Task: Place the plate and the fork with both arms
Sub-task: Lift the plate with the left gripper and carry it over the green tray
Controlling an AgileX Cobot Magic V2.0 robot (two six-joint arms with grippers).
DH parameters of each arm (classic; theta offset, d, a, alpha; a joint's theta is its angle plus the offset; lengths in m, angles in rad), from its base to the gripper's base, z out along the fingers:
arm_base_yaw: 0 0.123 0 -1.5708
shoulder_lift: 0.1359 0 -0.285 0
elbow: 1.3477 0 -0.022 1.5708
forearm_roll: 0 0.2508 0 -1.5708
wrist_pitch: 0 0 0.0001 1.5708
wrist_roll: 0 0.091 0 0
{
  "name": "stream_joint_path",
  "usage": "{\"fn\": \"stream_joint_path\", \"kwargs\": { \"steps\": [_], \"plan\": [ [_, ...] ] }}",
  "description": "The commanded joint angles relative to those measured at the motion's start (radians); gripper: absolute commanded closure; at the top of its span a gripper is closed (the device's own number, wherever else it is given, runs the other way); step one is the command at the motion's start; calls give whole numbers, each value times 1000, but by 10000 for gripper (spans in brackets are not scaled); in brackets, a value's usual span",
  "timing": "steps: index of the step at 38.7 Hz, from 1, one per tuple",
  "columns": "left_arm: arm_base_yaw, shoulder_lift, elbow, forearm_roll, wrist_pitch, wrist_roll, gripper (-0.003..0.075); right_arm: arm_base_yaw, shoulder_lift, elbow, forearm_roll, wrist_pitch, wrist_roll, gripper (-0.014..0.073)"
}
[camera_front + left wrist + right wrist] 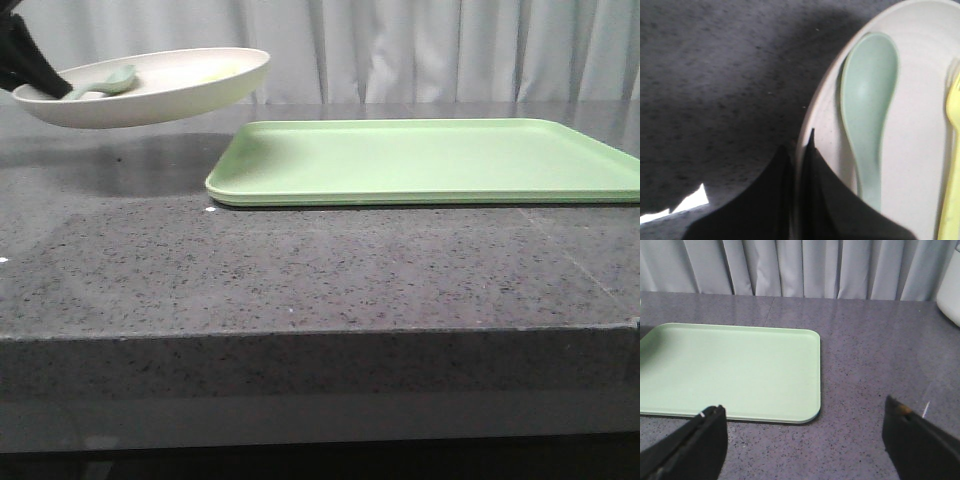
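The cream plate [160, 100] hangs in the air at the far left, above the table and left of the green tray [430, 160]. My left gripper [28, 65] is shut on the plate's left rim. In the left wrist view the two black fingers [815, 185] pinch the rim of the plate [920, 130], one inside and one outside. The yellow fork [952, 150] lies in the plate, next to a pale green spoon [867, 105]. My right gripper [805, 435] is open and empty over bare table, near the tray's [730, 370] corner.
The green tray lies flat on the dark speckled table [300, 270]. A white object [950, 290] stands at the edge of the right wrist view. Grey curtains hang behind the table. The table's front edge runs across the front view.
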State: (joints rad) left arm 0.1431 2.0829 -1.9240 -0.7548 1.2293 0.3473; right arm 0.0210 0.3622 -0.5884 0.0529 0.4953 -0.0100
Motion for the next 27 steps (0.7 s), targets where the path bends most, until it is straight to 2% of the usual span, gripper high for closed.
{"fn": "stream_joint_path", "kwargs": {
  "steps": [1, 9, 18, 27],
  "plan": [
    [-64, -78, -34, -86, -26, -54, 738, -6, 16, -32, 1, -79, -3, -52],
    [-204, -78, -34, -30, -142, -157, 738, -6, 16, -32, 1, -79, -3, -52],
    [-370, -76, -34, 103, -299, -315, 738, -6, 16, -32, 1, -79, -3, -52],
    [-510, -72, -34, 141, -457, -434, 738, -6, 16, -32, 1, -79, -3, -52]
  ]
}}
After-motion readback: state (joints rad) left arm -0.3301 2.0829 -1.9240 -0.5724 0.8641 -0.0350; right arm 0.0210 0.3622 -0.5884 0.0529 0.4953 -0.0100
